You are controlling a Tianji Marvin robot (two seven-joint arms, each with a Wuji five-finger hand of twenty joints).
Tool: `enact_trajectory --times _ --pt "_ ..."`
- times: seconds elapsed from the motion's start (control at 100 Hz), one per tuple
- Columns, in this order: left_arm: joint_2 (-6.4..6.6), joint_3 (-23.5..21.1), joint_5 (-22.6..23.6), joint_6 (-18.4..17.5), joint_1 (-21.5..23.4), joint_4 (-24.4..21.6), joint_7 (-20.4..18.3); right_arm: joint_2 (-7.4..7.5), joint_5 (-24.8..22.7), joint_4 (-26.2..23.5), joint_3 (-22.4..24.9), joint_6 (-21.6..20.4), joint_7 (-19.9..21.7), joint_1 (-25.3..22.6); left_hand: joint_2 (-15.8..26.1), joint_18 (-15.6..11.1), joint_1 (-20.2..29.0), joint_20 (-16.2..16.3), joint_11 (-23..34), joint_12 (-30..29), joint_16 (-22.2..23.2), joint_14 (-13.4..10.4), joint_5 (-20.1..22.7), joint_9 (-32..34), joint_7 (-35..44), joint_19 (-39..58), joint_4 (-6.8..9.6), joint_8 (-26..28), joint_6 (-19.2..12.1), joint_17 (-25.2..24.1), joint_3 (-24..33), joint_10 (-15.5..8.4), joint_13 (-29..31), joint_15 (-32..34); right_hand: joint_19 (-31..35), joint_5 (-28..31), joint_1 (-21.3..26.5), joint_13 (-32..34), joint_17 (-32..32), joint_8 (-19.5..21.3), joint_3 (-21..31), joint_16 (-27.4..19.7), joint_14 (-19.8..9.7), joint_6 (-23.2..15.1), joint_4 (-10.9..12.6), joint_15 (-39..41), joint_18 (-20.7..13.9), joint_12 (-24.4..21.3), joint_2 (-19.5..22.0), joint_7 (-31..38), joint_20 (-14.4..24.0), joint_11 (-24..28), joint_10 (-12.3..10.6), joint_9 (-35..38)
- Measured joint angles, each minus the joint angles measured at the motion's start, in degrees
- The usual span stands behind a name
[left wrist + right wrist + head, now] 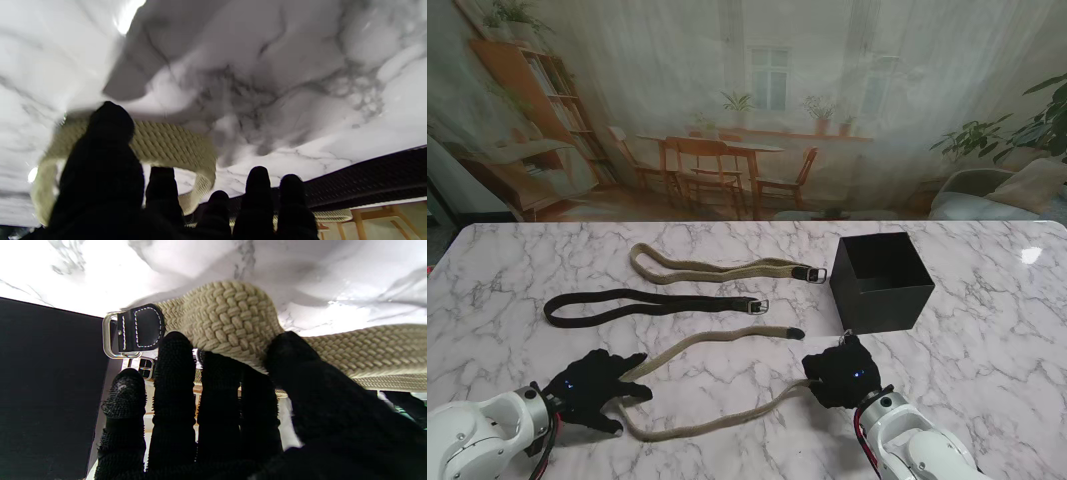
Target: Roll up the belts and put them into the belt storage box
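Note:
A woven beige belt (712, 343) lies folded in a V nearest to me. My left hand (592, 388) rests at its fold, fingers spread, the belt (166, 146) curving past the thumb and fingers of that hand (103, 173). My right hand (842, 372) is curled over the belt's buckle end. In the right wrist view the belt (230, 316) humps up under that hand (217, 413), and the metal buckle with its black leather tab (133, 330) sticks out beside the fingers. The black storage box (882, 282) stands open-topped just beyond the right hand.
A black belt (647, 305) lies flat across the middle left of the marble table (987, 330). Farther from me lies a second beige belt (717, 268), its buckle near the box. A printed backdrop rises behind the table's far edge.

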Motion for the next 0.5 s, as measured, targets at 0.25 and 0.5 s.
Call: enact_trajectory --times 0.25,0.5 --pt "-0.26 1.5 10.24 2.53 -1.52 1.26 9.96 -0.15 -0.85 0.01 1.07 0.66 -0.25 -0.37 0.44 -1.66 10.7 1.24 7.26 5.0 2.56 -1.95 13.69 7.93 29.05 8.72 -0.16 11.42 2.31 -0.23 -1.63 -2.59 0.85 2.28 0.0 0.0 0.02 0.0 0.0 0.0 0.0 0.0 0.0 0.0 0.0 0.0 0.0 0.12 0.0 0.0 -0.01 0.0 0.0 0.0" --pt "-0.43 -2.17 15.81 5.09 2.18 0.89 15.67 -0.52 -0.99 0.21 2.54 1.81 -2.46 -1.3 0.91 -1.55 12.27 2.0 8.59 7.8 3.56 -1.99 13.74 11.51 31.19 12.01 -0.16 11.93 4.28 0.22 -1.64 -2.34 2.37 3.14 0.0 0.0 0.02 0.07 0.0 0.02 0.0 -0.03 0.0 -0.11 -0.69 0.0 0.0 0.16 0.0 0.0 -0.02 0.0 0.01 0.0"
